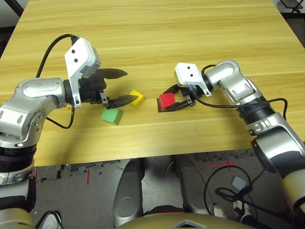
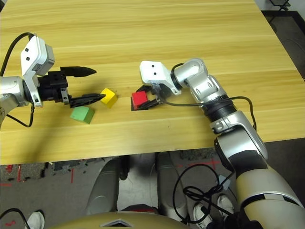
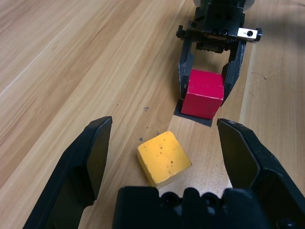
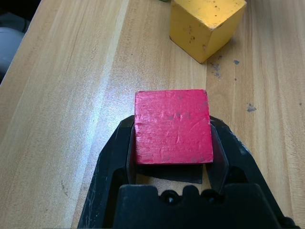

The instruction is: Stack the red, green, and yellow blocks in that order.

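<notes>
While the red block [image 4: 172, 126] is being clamped flat-face between the right gripper [image 1: 177, 98] fingers over the black square mark [image 3: 193, 116], the left gripper [image 3: 162, 157] is being held wide open with the yellow block [image 3: 163, 157] between its fingers. The green block [image 1: 111, 116] is lying just beside it; all are being judged light, rigid, best pinched on opposite flat sides.

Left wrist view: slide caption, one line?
Open left gripper over the yellow block; beyond it, right gripper shut on the red block.
</notes>
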Motion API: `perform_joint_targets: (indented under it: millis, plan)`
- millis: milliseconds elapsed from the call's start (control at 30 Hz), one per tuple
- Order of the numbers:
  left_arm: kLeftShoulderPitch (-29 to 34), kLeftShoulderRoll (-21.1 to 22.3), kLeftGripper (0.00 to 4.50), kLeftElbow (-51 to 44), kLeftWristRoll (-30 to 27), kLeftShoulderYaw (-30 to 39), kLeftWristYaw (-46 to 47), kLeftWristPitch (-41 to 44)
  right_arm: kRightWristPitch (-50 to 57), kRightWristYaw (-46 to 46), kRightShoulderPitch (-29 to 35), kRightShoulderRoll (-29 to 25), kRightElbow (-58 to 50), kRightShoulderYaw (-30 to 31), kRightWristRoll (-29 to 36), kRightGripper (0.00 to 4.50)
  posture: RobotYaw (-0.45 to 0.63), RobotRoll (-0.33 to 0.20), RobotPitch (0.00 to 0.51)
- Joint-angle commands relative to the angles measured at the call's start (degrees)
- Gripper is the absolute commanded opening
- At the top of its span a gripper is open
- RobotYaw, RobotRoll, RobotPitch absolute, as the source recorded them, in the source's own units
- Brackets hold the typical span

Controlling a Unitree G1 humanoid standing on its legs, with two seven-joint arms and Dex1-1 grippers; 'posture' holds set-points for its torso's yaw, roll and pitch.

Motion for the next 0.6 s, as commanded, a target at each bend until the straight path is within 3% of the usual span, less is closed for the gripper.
perform_joint_targets:
  millis: [33,267,433,600]
  plan:
    - [0.92,0.83,4.5,-1.42,-0.53,0.95,-0.02,0.76,1.21,0.75,-0.06,-0.14,-1.02,-0.96,-0.24,2.07,0.4,-0.044,0.283]
    - [0.22,0.69,4.5,-0.07,-0.44,0.55,-1.72,-0.73,8.0,2.12,1.07,-0.89,-3.72,-3.26,2.53,4.41,0.38,-0.041,0.281]
    - [-2.41,1.7,4.5,2.79,2.01,-1.29,-5.91,-5.09,14.8,5.0,-3.1,-2.54,-1.68,-9.08,7.91,4.47,0.36,-0.038,0.275]
    - [-2.46,5.37,4.5,7.11,3.77,0.4,-10.11,-8.17,12.96,8.15,-7.62,-7.1,4.7,-13.87,9.47,4.47,0.33,-0.038,0.276]
